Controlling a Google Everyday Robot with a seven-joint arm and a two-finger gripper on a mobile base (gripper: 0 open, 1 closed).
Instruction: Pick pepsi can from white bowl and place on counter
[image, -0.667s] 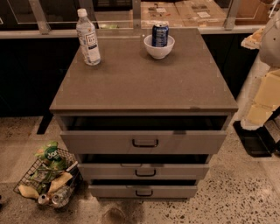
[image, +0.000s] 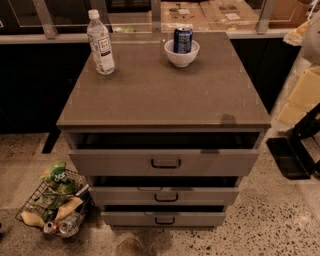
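Observation:
The pepsi can (image: 183, 39), dark blue with a silver top, stands upright in the white bowl (image: 181, 56) at the back middle of the counter (image: 165, 95). The counter is the grey-brown top of a three-drawer cabinet. Only pale cream parts of my arm (image: 304, 92) show at the right edge, beside the cabinet and well away from the bowl. A dark stand rises from the floor below them. My gripper itself is among the pale parts.
A clear water bottle (image: 100, 44) with a white cap stands at the counter's back left. The top drawer (image: 165, 159) is pulled out a little. A wire basket (image: 52, 202) of snack bags and crushed cans sits on the floor at the left. A black flat object (image: 290, 157) lies on the floor at the right.
The can, bowl and bottle have not moved. The pale arm parts at the right edge have shifted slightly.

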